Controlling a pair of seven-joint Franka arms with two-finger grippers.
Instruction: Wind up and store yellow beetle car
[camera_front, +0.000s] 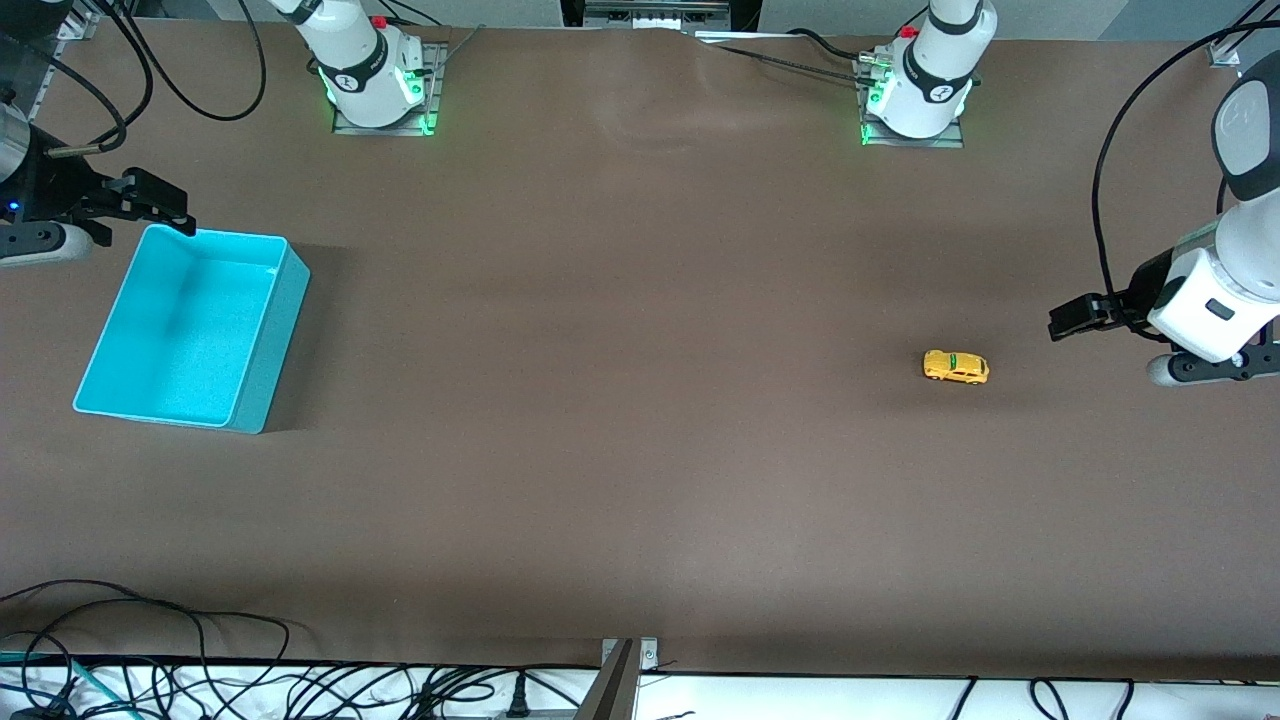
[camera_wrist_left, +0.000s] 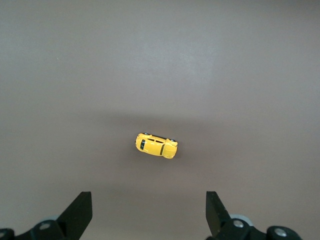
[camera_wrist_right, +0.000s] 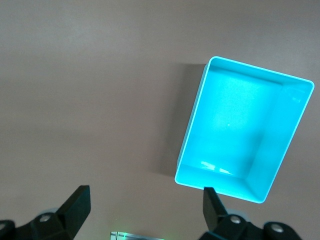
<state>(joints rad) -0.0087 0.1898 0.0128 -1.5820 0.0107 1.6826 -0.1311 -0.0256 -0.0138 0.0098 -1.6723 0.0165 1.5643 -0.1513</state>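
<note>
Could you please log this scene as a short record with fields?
car: yellow beetle car on its wheels on the table, toward the left arm's end
bin: turquoise bin, nothing in it, toward the right arm's end
left gripper: open, holding nothing, high above the table near the car
right gripper: open, holding nothing, high above the table near the bin
task state: car not yet grasped or stored

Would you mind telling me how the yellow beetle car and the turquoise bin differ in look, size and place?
The yellow beetle car is tiny, rounded and yellow with dark windows; the turquoise bin is far larger, boxy and open-topped. The car sits toward the left arm's end of the table, the bin toward the right arm's end. Both rest on the brown table, untouched.
</note>
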